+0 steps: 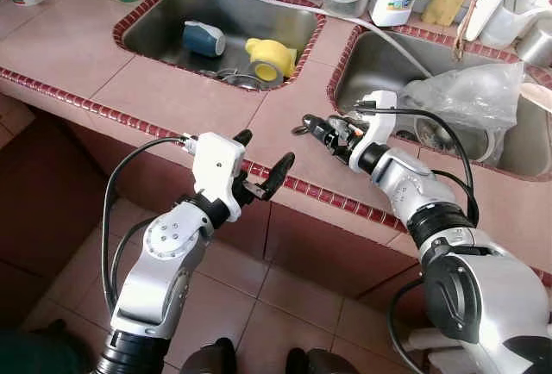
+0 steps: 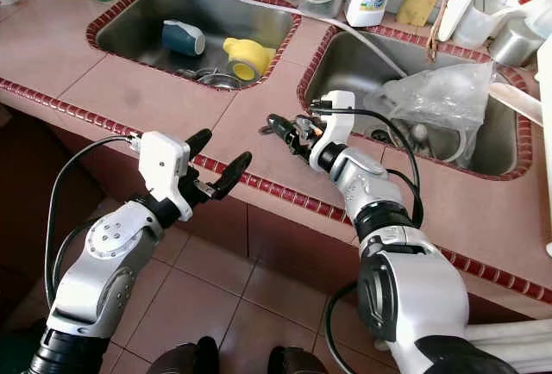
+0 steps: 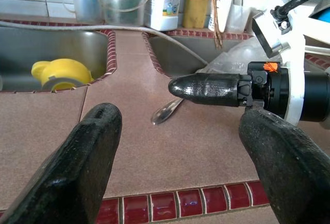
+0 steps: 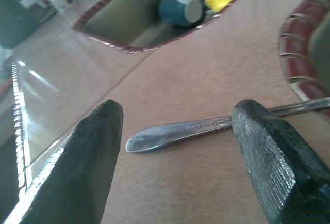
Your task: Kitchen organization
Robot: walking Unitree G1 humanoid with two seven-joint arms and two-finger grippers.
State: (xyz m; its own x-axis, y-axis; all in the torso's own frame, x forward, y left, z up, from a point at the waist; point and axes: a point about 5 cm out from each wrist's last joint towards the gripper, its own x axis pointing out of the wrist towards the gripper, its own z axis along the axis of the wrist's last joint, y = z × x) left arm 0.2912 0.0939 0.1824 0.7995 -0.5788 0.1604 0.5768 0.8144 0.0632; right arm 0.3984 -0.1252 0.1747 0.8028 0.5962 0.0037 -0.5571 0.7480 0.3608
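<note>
Pickup step. Spoon [image 4: 180, 130] lies flat on desk [image 1: 172, 90], centre frame between the sinks. My right claw [image 4: 178, 152] spread astride it; next: lower, pinch handle. Left claw [image 1: 263, 160] spread, idle.

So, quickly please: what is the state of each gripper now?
Left gripper: open, holding nothing, above the counter's front edge.
Right gripper: open, fingers either side of the spoon on the counter, not closed on it.

Both arms reaching forward, both grippers open

Left gripper [image 1: 263, 164] is hovering forward with its two black fingers spread wide. Right gripper [image 1: 315, 126] is angling in from the right, its fingers [image 4: 87, 162] parted, its tips pointing across toward the left gripper
</note>
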